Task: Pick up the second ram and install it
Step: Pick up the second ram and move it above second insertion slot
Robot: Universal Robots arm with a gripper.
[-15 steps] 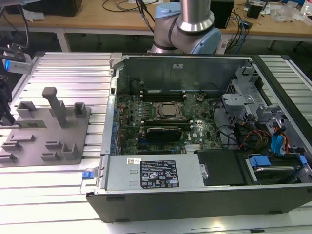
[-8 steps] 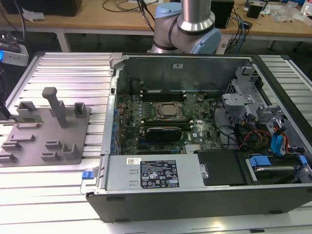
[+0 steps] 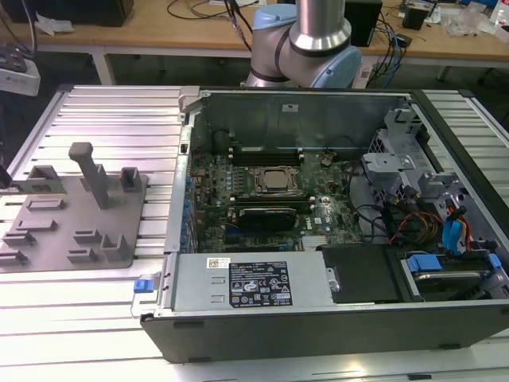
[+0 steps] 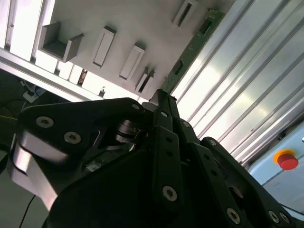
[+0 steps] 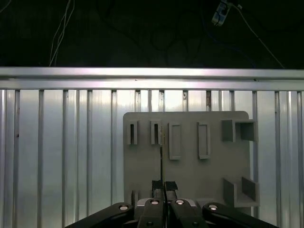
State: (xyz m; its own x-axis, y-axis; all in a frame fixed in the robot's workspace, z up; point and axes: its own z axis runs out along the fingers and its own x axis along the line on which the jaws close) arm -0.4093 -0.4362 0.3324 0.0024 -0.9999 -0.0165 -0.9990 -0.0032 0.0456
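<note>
In the first wrist view my gripper (image 5: 162, 186) is shut on the second ram (image 5: 161, 161), seen edge-on as a thin dark line running out from between the fingertips. The second wrist view shows the same stick as a long green-black strip (image 4: 190, 52) reaching out from the closed black fingers (image 4: 164, 123). The stick hangs over the grey fixture plate (image 5: 190, 171), its far end by one of the plate's narrow slots (image 5: 155, 133). I cannot tell whether it touches the plate. The open computer case (image 3: 318, 318) shows the motherboard's long memory slots (image 3: 266, 149) beside the CPU socket (image 3: 275, 180).
The grey fixture plate (image 3: 71, 231) lies on the ribbed metal table at the exterior view's left, with an upright post (image 3: 89, 171) and raised holders. Inside the case are a black block (image 3: 274, 216), cables and blue drive brackets (image 3: 449, 235). The arm's base (image 3: 310, 48) stands behind the case.
</note>
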